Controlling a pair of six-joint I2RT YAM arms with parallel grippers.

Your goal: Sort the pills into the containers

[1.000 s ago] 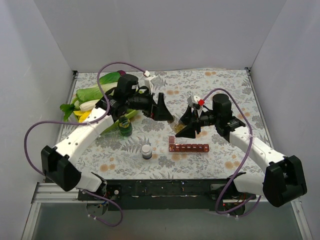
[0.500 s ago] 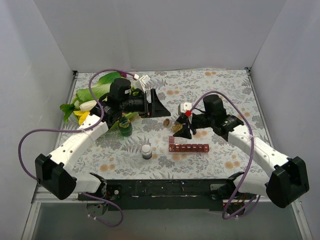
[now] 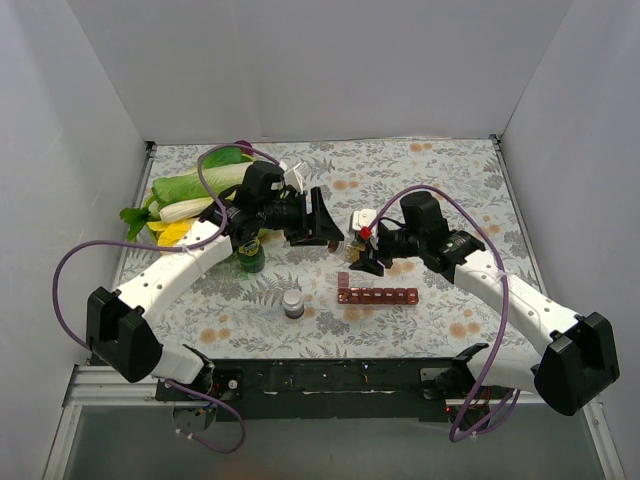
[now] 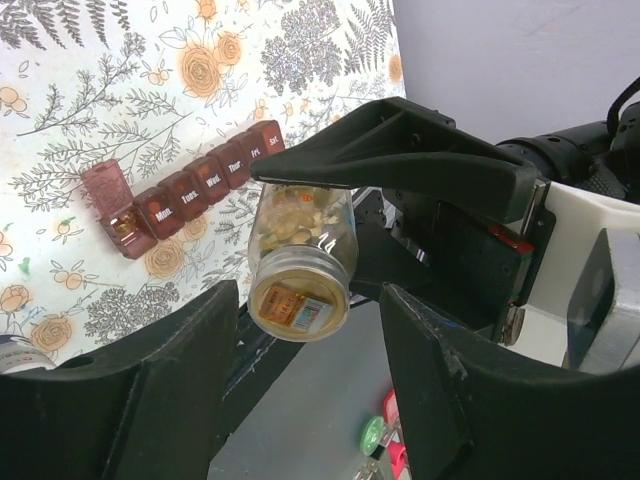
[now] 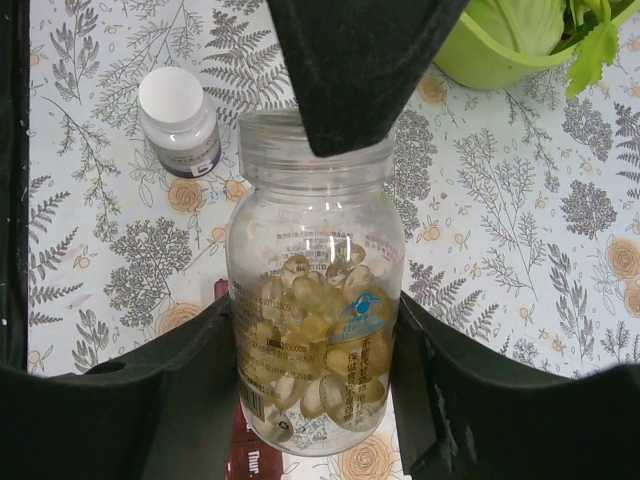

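left gripper [image 3: 330, 232]: we hold jaws spread, empty, one fingertip at mouth of pill jar [image 4: 300, 255], likely to reach inside. right gripper [image 5: 312, 330]: we clamp jar, tilted, mouth toward left arm. containers [image 3: 377, 295] lie on table [image 3: 450, 180] under jar, end lid raised to receive.

1. The containers [image 4: 200, 190]: white day names are printed on the shut lids of the dark red strip. They read "Mon.", "Tues.", "Wed.", "Thur.", "Fri.", "Sat.", running in the left wrist view from 8 o'clock towards 2 o'clock.
2. Clear jar [image 5: 315, 290]: a label of fine printed lines, with a round blue mark at 3 o'clock from its middle. The characters are too small to read.
3. The jar's end facing the left wrist camera: an orange and blue patch of print, not legible.
4. Small grey bottle [image 5: 180, 122], at 11 o'clock from the jar: the label print is too blurred to read.
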